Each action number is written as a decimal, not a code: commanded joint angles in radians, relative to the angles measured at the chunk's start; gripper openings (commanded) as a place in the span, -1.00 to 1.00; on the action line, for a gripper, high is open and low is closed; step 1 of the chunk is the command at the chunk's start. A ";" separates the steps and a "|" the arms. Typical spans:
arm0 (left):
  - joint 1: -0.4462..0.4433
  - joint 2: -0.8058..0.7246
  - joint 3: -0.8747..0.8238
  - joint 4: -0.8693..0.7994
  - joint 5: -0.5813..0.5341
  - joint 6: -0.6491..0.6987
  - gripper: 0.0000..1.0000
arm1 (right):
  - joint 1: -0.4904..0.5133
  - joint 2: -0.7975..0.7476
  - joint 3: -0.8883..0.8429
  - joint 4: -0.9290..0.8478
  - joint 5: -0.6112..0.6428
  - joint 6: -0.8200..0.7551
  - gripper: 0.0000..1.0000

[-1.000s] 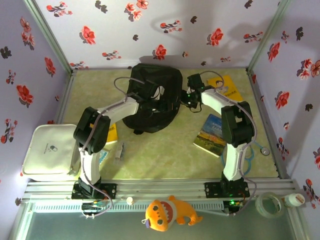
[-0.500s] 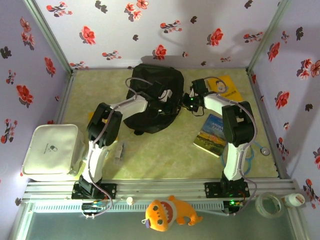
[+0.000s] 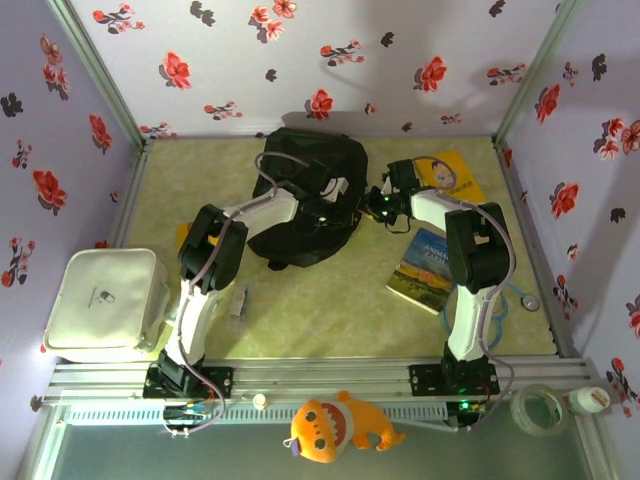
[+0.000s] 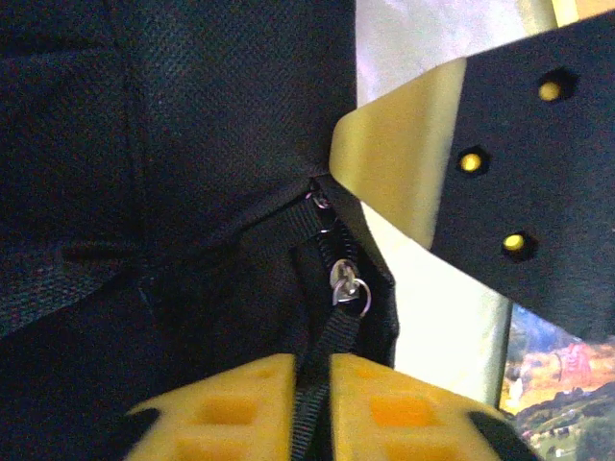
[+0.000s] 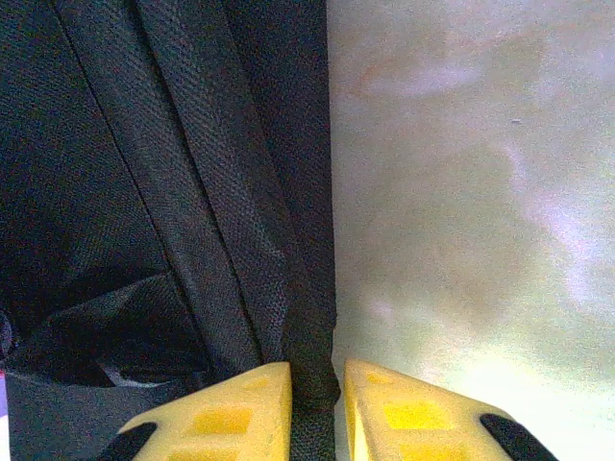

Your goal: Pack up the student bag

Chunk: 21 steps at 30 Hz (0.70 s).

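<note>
We saw one student bag point(image 3: 300, 170), rounded, of coarse black weave, at the table's point(image 3: 330, 310) far edge. Our left gripper point(image 4: 312, 408) pinched its flat webbing strap point(image 4: 319, 351). Our right gripper point(image 5: 315, 408) was clamped on its woven edge.

The top view was bright, evenly lit from above — a soft shadow lay on the back wall point(image 3: 300, 118) past the table's point(image 3: 330, 300) far edge. In both wrist views the student bag point(image 4: 192, 144) read near-black with sharp weave; the yellow fingers point(image 5: 231, 418) at the bottom were blurred, the bare table washed out.
</note>
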 commanded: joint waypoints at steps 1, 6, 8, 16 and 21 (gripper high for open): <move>-0.003 -0.017 0.045 -0.062 0.018 0.073 -0.86 | -0.008 -0.033 -0.019 -0.005 -0.022 0.019 -0.59; -0.001 -0.063 0.032 -0.060 0.018 0.108 -1.00 | -0.013 -0.058 -0.024 0.023 -0.034 0.026 -0.57; 0.001 -0.078 0.026 -0.051 0.016 0.105 -1.00 | -0.015 -0.068 -0.028 0.033 -0.036 0.028 -0.56; 0.008 -0.129 0.011 -0.029 0.010 0.110 -1.00 | -0.023 -0.099 -0.048 0.064 -0.051 0.033 -0.39; 0.009 -0.135 0.008 -0.034 -0.019 0.121 -1.00 | -0.024 -0.103 -0.052 0.059 -0.054 0.019 -0.31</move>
